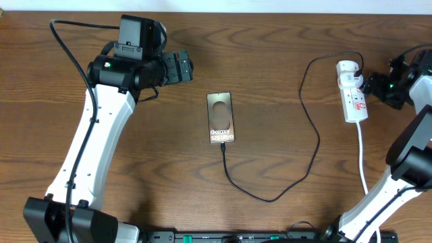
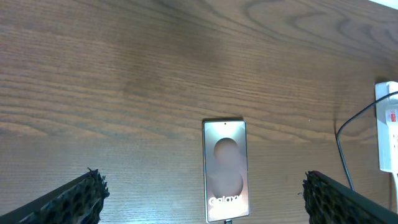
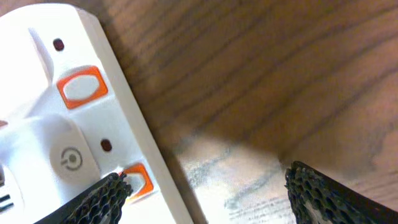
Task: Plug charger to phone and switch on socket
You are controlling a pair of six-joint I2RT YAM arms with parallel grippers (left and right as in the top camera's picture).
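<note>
Since your right claw (image 3: 205, 177) stands wide and empty with one finger (image 3: 93, 199) at the switch (image 3: 143, 180), pushing off-centre could shove the socket (image 3: 56, 118) aside instead. Left claw (image 2: 203, 180) gapes empty too.

Looks down on a brown wooden table (image 2: 124, 74). Shows the phone (image 2: 225, 171) lying flat at bottom centre, a pale oval patch above white lettering near its lower end. Has the left gripper (image 2: 204, 183) spread wide, black textured fingers (image 2: 74, 202) in both lower corners, clear of the phone. Catches the charger (image 2: 342, 149) cable curving at right, just beside the white socket (image 2: 387, 130) at the frame's edge.
</note>
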